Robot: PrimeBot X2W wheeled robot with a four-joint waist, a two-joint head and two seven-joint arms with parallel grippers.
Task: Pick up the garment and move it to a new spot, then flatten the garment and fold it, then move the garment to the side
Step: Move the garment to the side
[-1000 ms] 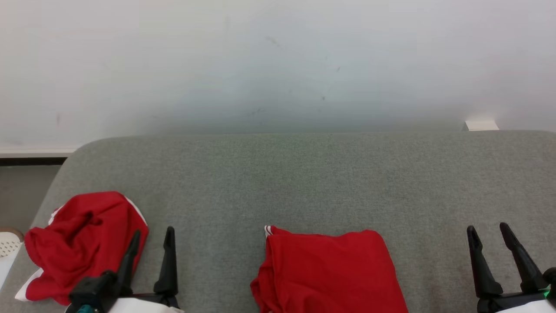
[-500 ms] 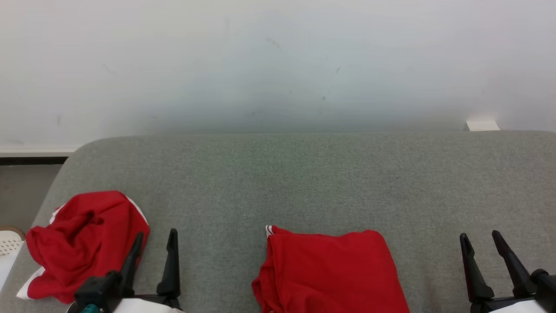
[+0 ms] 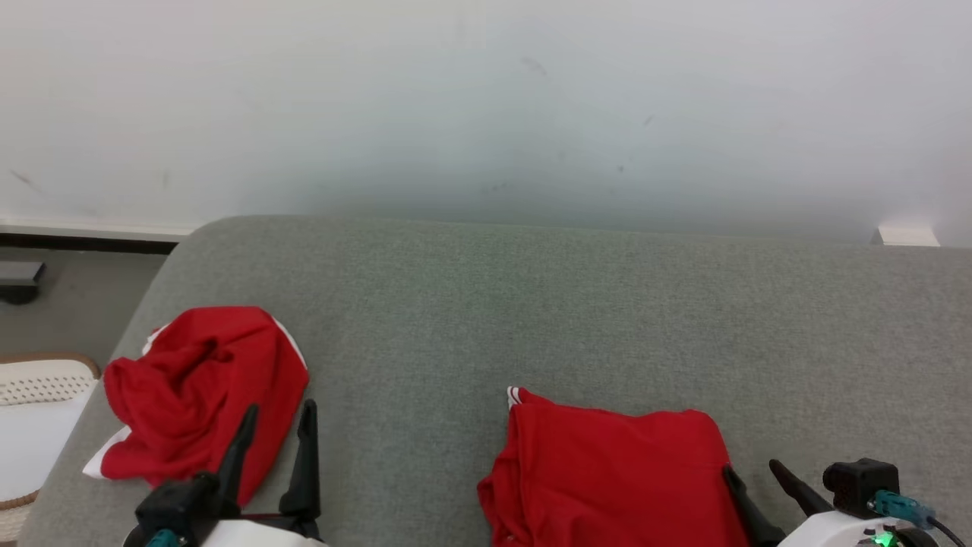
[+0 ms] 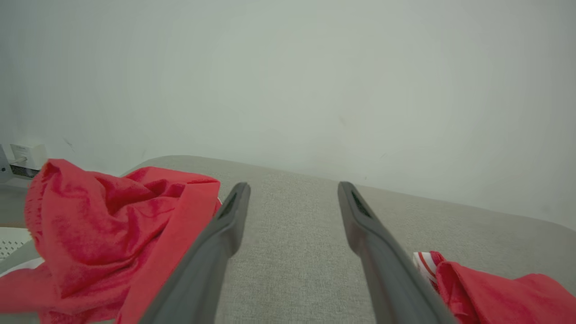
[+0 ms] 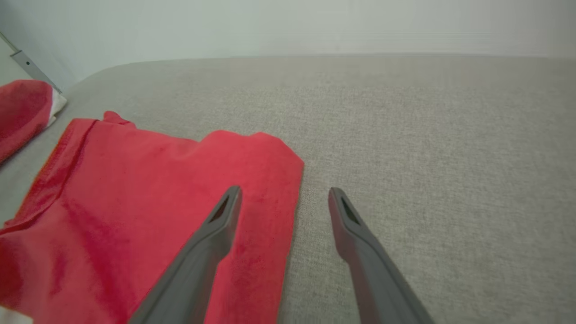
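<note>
The head camera now looks a little further left, so the whole scene sits further right in its view and more of the white perforated container (image 3: 38,403) shows at the left edge. The right gripper (image 3: 752,466) is no longer well to the right of the folded red garment (image 3: 607,471). It is lower and right at the garment's right edge, with one of its fingers (image 5: 216,225) over the cloth.
</note>
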